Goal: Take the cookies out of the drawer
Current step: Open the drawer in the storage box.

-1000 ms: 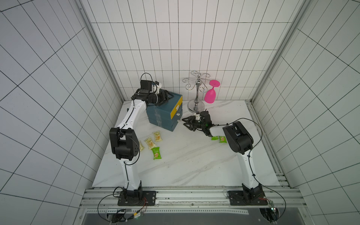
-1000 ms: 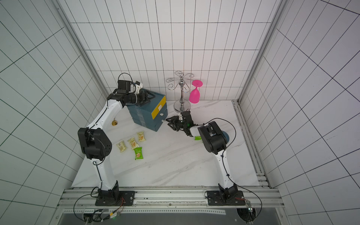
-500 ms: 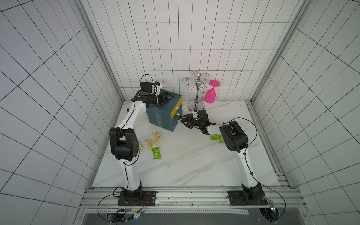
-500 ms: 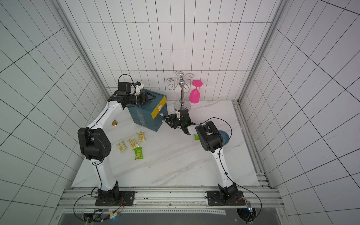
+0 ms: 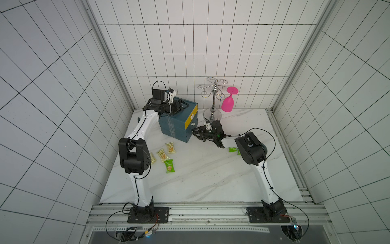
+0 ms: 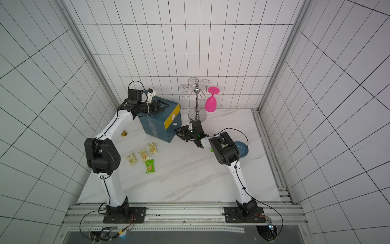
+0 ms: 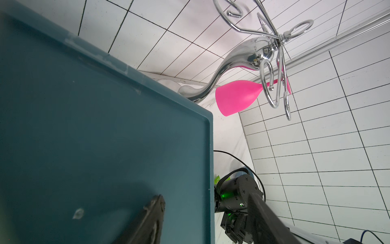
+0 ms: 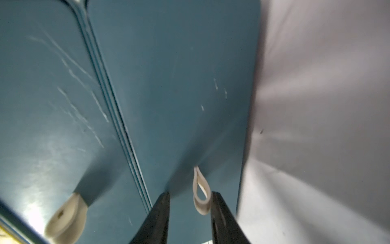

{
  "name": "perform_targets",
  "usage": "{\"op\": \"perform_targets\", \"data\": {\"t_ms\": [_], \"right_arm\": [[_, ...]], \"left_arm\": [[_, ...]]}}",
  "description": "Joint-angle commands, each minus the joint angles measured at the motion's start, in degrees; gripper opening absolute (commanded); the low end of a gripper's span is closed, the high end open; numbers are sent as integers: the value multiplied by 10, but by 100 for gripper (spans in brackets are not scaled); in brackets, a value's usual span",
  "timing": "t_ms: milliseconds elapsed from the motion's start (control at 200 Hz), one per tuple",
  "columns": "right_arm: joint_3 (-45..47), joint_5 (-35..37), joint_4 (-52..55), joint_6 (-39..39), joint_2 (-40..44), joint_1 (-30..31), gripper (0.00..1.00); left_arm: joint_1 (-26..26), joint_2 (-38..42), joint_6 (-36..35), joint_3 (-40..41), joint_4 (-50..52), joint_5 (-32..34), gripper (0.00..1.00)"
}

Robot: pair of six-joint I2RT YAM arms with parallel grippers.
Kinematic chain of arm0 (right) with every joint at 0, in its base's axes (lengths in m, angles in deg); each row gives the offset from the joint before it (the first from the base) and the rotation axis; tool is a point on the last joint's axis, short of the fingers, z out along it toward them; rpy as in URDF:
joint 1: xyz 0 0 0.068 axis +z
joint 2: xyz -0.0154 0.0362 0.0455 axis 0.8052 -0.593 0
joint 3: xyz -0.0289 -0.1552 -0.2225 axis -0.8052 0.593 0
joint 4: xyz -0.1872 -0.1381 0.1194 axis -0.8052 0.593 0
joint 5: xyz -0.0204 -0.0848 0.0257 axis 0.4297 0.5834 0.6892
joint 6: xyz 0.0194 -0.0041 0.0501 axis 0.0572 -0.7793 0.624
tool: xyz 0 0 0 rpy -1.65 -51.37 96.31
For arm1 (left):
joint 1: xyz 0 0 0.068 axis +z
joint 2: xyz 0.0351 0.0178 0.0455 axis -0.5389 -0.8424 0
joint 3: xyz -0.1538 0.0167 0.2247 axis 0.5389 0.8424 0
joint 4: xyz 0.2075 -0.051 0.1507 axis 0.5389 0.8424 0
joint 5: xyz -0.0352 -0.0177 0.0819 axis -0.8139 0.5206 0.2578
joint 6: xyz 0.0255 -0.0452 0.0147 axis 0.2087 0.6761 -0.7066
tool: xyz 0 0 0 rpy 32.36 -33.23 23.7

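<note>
The right gripper [image 8: 190, 196] has its jaws partly apart around the white loop pull [image 8: 201, 194] of the lower drawer [image 8: 179, 95]. The loop lies against one finger and is not pinched. The left gripper [image 5: 185, 106], jaws apart, sits over the top of the cabinet [image 5: 175, 126] near the worktop's [image 5: 211, 179] far left corner.

A second ago the right gripper stood short of the drawer front, with wider jaws.

Four cookies [image 5: 162, 154] lie toward the left edge, and a green packet [image 5: 232, 149] lies under the right forearm. The chrome stand [image 5: 213, 114] is just behind the right wrist, and bare marble runs to the near edge.
</note>
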Motion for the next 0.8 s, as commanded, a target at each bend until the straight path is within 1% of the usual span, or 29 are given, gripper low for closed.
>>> {"op": "perform_targets", "data": {"t_ms": [0,30,75,155,270,350,540,795], "right_arm": [[-20,0,-10,-1,-21,-1,26],[-26,-2,-4,-2,-22,-1,24],[-33,-2,6,-8,-22,-2,23],[-37,0,20,-16,-22,-4,16],[-32,5,25,-21,-18,-9,0],[-15,17,25,-23,-6,-15,0],[12,17,38,-50,27,-20,0],[67,20,10,-45,59,-23,0]], "left_arm": [[2,-16,-7,26,55,16,67],[2,-16,-8,26,56,16,67],[2,-15,-9,25,58,15,67],[2,-16,-9,25,58,13,67],[3,-13,-10,27,59,11,66],[4,-13,-13,27,61,10,66],[6,-13,-13,28,62,7,65],[7,-12,-13,32,62,8,64]]}}
